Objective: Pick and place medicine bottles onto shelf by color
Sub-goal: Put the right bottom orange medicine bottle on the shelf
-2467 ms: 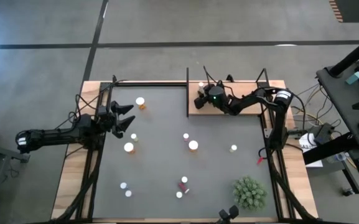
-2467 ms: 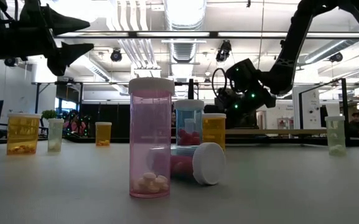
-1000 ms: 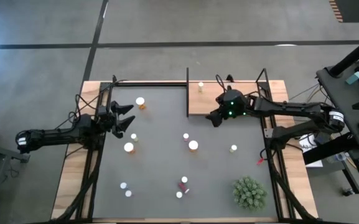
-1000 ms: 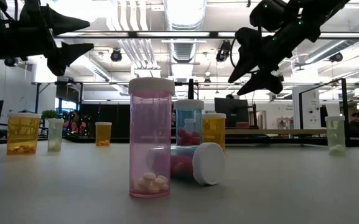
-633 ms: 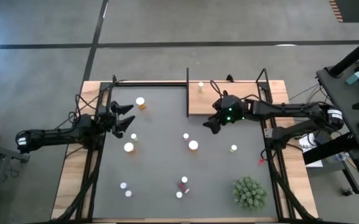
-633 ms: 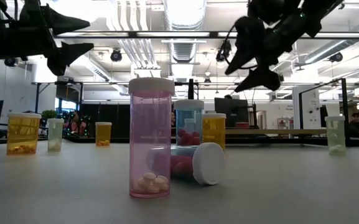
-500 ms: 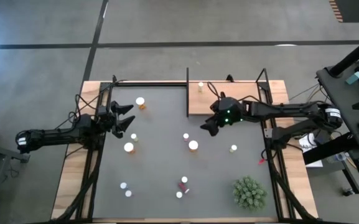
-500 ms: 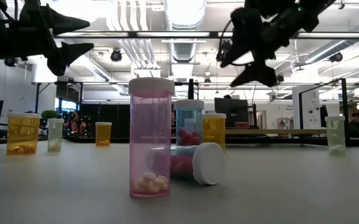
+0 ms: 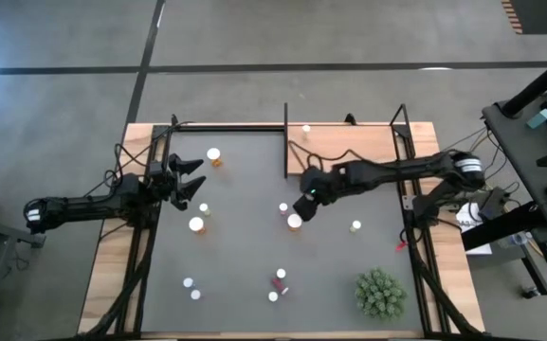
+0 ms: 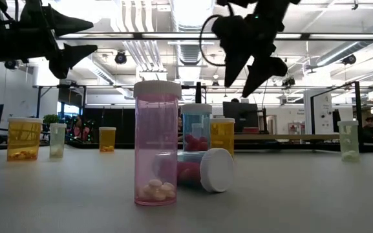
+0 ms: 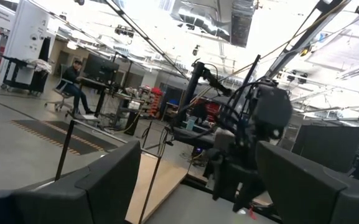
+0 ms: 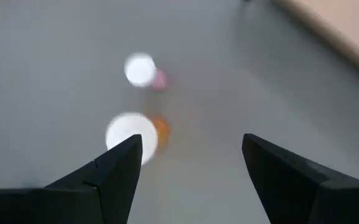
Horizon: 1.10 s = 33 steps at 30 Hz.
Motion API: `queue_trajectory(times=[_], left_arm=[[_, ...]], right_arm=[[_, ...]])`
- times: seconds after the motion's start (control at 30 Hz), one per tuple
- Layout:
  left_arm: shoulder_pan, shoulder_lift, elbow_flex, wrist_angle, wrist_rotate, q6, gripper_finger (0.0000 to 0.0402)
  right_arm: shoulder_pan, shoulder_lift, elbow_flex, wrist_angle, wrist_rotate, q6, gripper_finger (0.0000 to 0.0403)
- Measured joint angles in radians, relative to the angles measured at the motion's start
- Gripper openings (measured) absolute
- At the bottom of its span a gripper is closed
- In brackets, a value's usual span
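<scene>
high view: right gripper [image 9: 302,206], jaws wide, empty, above upright orange bottle [image 9: 295,222], cap up; left gripper [image 9: 195,178] open, idle. right wrist view: orange bottle [image 12: 132,133] and pink bottle [image 12: 143,69] ahead of fingers [image 12: 111,176], long axes vertical.

Open grey mat [image 9: 245,246] mid-table; blocked nearby by white-capped orange bottle [image 9: 295,222] and smaller pink bottle [image 9: 283,208] (nearly touching).
</scene>
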State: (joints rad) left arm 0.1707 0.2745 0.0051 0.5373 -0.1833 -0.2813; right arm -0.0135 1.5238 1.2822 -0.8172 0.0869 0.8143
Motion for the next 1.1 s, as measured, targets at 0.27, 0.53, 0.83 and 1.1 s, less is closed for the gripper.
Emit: queue_trajectory(times=[0.27, 0.53, 0.83, 1.1], left_arm=[[0.0, 0.0, 0.0, 0.0, 0.0, 0.0, 0.0302], [0.0, 0.0, 0.0, 0.001, 0.0, 0.0, 0.0302], [0.0, 0.0, 0.0, 0.0, 0.0, 0.0, 0.0302], [0.0, 0.0, 0.0, 0.001, 0.0, 0.0, 0.0302]], right_arm=[[0.05, 0.092, 0.106, -0.124, -0.01, 0.184, 0.0276], [0.07, 0.125, 0.151, -0.127, -0.016, 0.213, 0.0291], [0.099, 0.162, 0.155, -0.118, -0.045, 0.312, 0.0299], [0.098, 0.226, 0.171, -0.096, -0.042, 0.335, 0.0301]])
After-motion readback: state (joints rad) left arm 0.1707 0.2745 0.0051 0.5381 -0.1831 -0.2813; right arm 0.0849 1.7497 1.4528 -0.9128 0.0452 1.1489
